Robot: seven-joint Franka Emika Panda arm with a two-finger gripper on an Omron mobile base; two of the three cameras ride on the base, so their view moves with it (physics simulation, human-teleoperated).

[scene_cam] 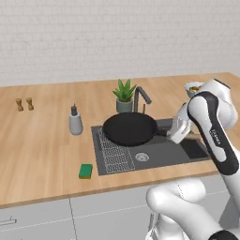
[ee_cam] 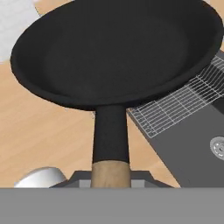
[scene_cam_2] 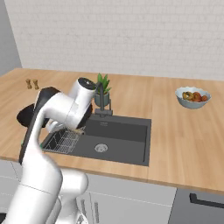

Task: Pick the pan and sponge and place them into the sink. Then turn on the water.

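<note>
My gripper (scene_cam: 179, 131) is shut on the light-brown wooden handle (ee_cam: 110, 175) of the black pan (scene_cam: 130, 128). The pan hangs level above the left part of the dark grey sink (scene_cam: 159, 154), over its wire rack (ee_cam: 175, 105). In the hand view the pan (ee_cam: 118, 48) spreads across the top, with the sink's drain (ee_cam: 217, 146) at the right edge. The green sponge (scene_cam: 86, 171) lies on the counter, left of the sink near the front edge. The dark faucet (scene_cam: 140, 96) stands behind the sink; the water is out of view.
A grey soap bottle (scene_cam: 75, 121) stands left of the sink and a potted plant (scene_cam: 124, 93) behind it. Two small shakers (scene_cam: 24, 104) sit far left. A fruit bowl (scene_cam_2: 192, 97) rests on the counter to the right.
</note>
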